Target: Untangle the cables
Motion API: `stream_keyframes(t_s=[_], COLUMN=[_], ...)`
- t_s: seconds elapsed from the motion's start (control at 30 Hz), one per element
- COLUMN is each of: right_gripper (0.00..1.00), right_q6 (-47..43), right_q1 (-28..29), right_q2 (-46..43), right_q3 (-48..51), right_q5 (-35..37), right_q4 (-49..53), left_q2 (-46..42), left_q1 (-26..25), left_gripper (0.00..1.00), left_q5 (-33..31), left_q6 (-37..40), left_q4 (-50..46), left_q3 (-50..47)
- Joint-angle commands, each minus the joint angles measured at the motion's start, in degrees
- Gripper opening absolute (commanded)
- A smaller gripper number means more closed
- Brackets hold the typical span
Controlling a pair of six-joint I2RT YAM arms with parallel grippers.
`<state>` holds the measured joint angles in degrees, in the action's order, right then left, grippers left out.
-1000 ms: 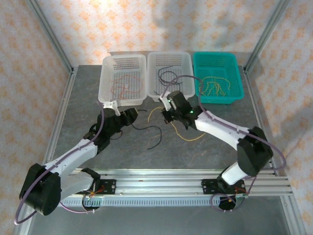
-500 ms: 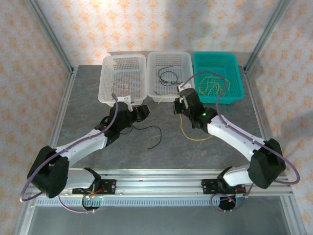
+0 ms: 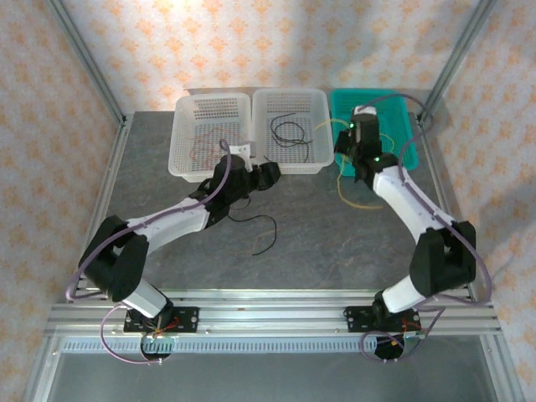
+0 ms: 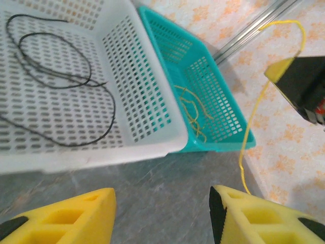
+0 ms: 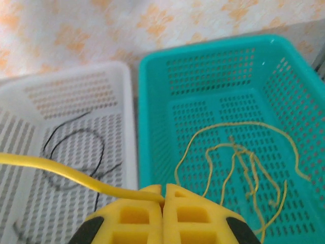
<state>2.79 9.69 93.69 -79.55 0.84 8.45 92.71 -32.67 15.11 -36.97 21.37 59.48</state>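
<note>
While the right pincer [image 3: 345, 147] hangs at the near left corner of the teal basket [image 3: 409, 144] in the overhead view, it is clamped on a yellow cable [image 3: 356, 202]. The loose end of that cable trails onto the bench [image 3: 335, 251] behind the pincer, toward the arm bases. The left pincer [image 3: 269, 173] sits at the near rim of the middle white basket [image 3: 289, 94], well to the left of the right one. A black cable [image 3: 261, 229] lies on the bench behind the left pincer. A second black cable [image 3: 289, 131] curls inside the basket ahead of it. A reddish-brown cable [image 3: 203, 151] lies in the left white basket [image 3: 179, 138], off to its left.

From the left wrist, the left pincer [image 4: 162, 213] is open, its yellow fingers [image 4: 68, 213] wide apart with bare bench between them. The middle white basket [image 4: 142, 137] stands ahead and to the left, the second black cable [image 4: 61, 76] inside it. The teal basket [image 4: 223, 142] is ahead to the right and holds loose yellow strands [image 4: 192, 109]. Up and to the right, the right pincer [image 4: 278, 71] grips the yellow cable [image 4: 252, 119], which arcs above it and hangs down just beside the left pincer's right finger.

From the right wrist, the right pincer [image 5: 163, 195] has its jaws pressed together on the yellow cable [image 5: 56, 166], which runs off to its left. The teal basket [image 5: 203, 48] lies straight ahead with the loose yellow strands [image 5: 244, 157] in it. The middle white basket [image 5: 76, 71] with its black cable [image 5: 76, 147] is ahead to the left.
</note>
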Motion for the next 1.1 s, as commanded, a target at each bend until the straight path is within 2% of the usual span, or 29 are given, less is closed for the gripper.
stream_keyframes(t_s=[0.0, 0.4, 0.67, 0.83, 1.07], right_gripper=[0.0, 0.0, 0.01, 0.13, 0.37], right_q6=[-0.63, -11.93, -9.49, -7.36, -5.87], right_q1=[-2.64, -8.14, -9.99, -10.75, -10.75], right_q2=[5.22, 36.67, 46.71, 47.22, 45.34], right_q3=[-8.09, -48.84, -59.18, -59.67, -59.94], right_q5=[-2.6, -7.16, -8.94, -10.24, -10.64], right_q4=[-0.63, 8.17, 7.27, 7.61, 8.93], left_q2=[3.27, 15.97, 22.87, 25.51, 26.49], left_q1=[-0.64, -1.35, -1.62, -1.64, -1.7], left_gripper=[0.53, 0.53, 0.54, 0.55, 0.55], left_q5=[1.8, 4.5, 3.75, 3.56, 3.83], left_q6=[2.07, 3.02, 6.69, 7.0, 6.65], left_q4=[1.87, -0.1, -3.82, -4.86, -5.62], left_q3=[5.96, 22.1, 32.82, 38.13, 41.03])
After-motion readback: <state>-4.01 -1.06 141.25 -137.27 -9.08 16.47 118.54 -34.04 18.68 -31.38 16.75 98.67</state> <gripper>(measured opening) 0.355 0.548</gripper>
